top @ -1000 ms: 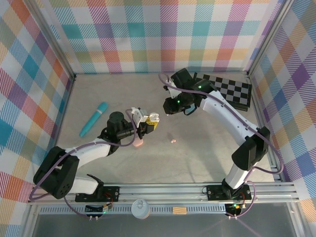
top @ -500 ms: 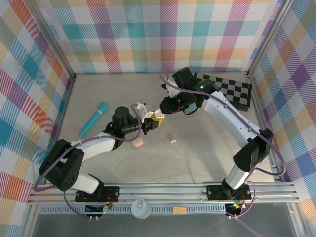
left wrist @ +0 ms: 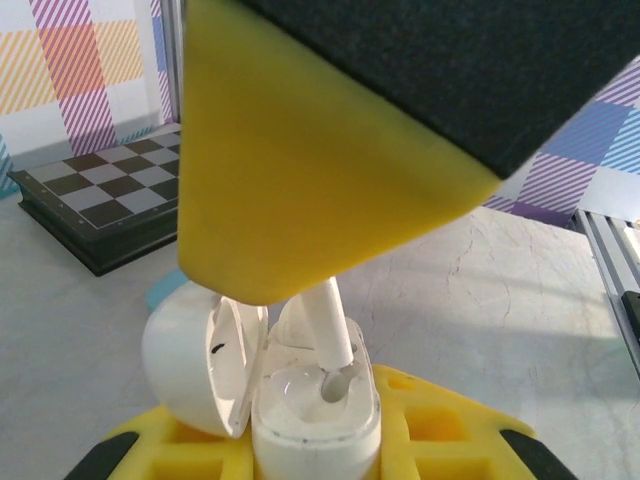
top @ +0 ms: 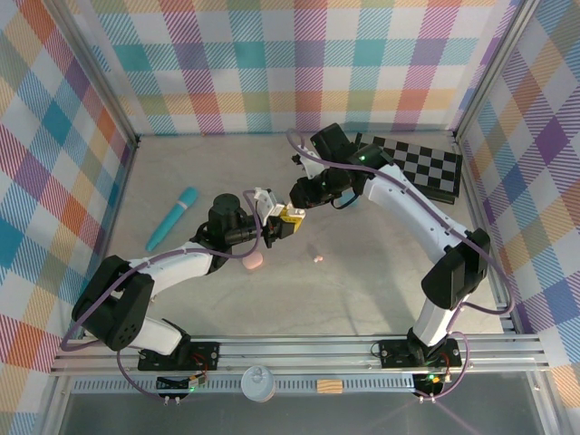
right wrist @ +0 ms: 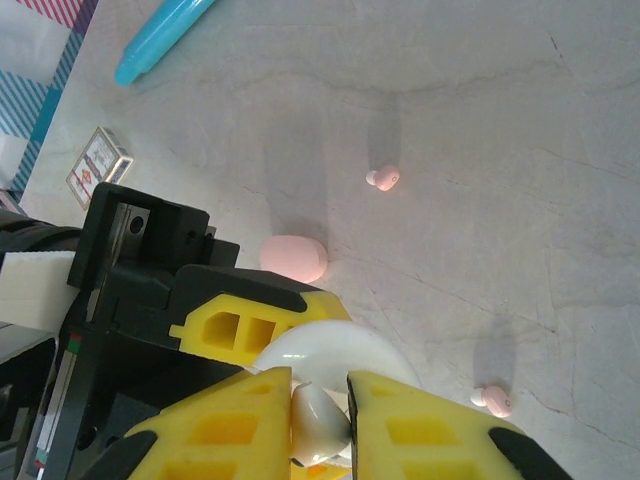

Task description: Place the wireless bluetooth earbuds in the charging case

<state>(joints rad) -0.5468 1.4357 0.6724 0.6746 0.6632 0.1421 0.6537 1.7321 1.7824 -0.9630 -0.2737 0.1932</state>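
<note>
Bottom centre of the left wrist view: the left gripper (top: 281, 222) clamps the open charging case (left wrist: 315, 415). Just above, the right gripper (right wrist: 320, 400) pinches a white earbud (left wrist: 335, 345) by its head. It looks light and slick, so the head is probably the safest hold. Beyond, pink earbuds (right wrist: 383, 178) lie loose.

charging case (left wrist: 310, 425): white | held earbud (left wrist: 333, 325): white | loose earbuds (right wrist: 384, 178): pink | tube (top: 172, 218): teal | board (top: 426, 166): black-white checks

Top camera looks down; both wrist cameras closely share the white case (left wrist: 315, 425)
</note>
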